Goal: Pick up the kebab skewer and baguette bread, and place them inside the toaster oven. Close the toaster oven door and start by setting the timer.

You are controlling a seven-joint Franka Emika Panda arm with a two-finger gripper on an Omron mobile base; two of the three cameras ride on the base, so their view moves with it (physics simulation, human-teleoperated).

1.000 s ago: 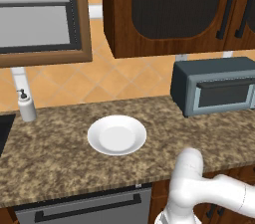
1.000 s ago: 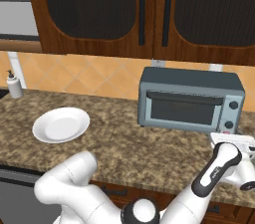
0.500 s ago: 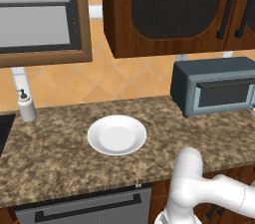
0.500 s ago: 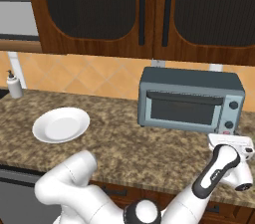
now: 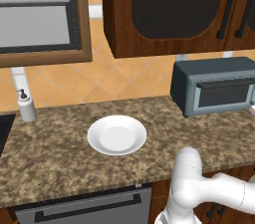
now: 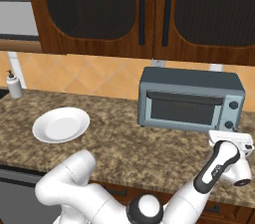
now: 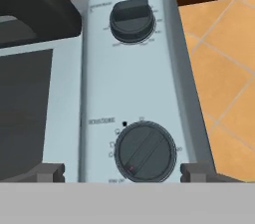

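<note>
Closing in over the last second, the gripper (image 7: 122, 172) has edged toward the control panel of the toaster oven (image 6: 191, 99), which stands at the back of the bench (image 6: 124, 143), and its fingertips (image 7: 50, 172) are now spread either side of the lower knob (image 7: 145, 151). With the toaster oven door (image 6: 185, 110) shut and the white plate (image 5: 117, 135) bare, I judge only the timer turn remains.

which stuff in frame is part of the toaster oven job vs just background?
Job:
- toaster oven
- toaster oven door, shut
- lower knob, framed by the gripper fingertips
- upper knob

Lying about:
- white plate, bare
- soap dispenser
- counter
- wall cabinets
</note>
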